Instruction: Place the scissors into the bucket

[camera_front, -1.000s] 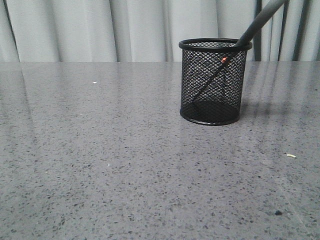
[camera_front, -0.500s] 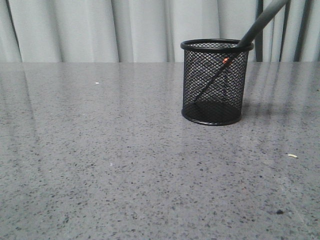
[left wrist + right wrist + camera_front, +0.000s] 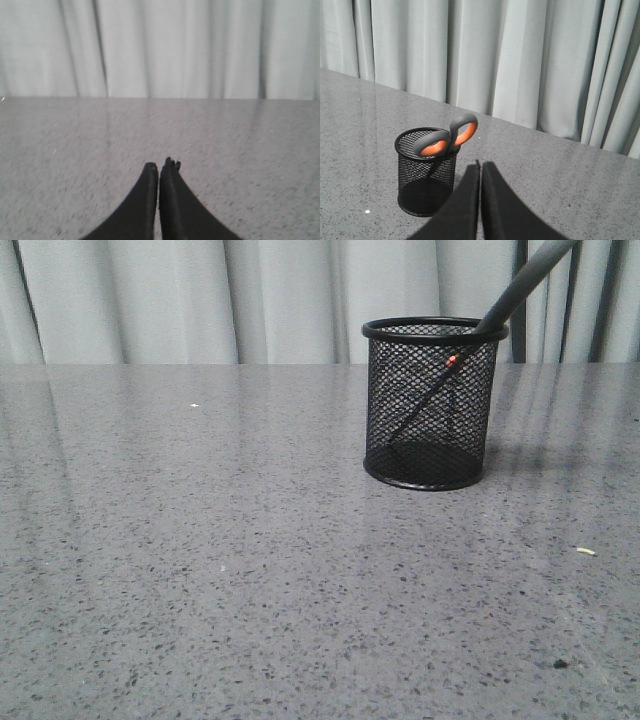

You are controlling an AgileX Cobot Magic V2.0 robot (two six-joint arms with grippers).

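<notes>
1. Grey speckled surface (image 3: 250,570), pale curtains (image 3: 200,300) behind.
2. Bucket (image 3: 430,405) stands upright on surface, right of centre.
3. Scissors (image 3: 447,137) inside bucket, blades down, handles leaning on rim.
4. Left gripper (image 3: 159,169) pressed together, holding nothing.
5. Right gripper (image 3: 480,165) pressed together, near bucket, not touching.

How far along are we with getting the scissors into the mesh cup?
Done: the grey-handled scissors with orange-lined loops stand blades down inside the black wire-mesh bucket, handles leaning on its rim. In hand: nothing; the right gripper is shut, empty and clear of the bucket, and the left gripper is shut over the bare grey speckled table. Left: nothing visible for the placement itself.
</notes>
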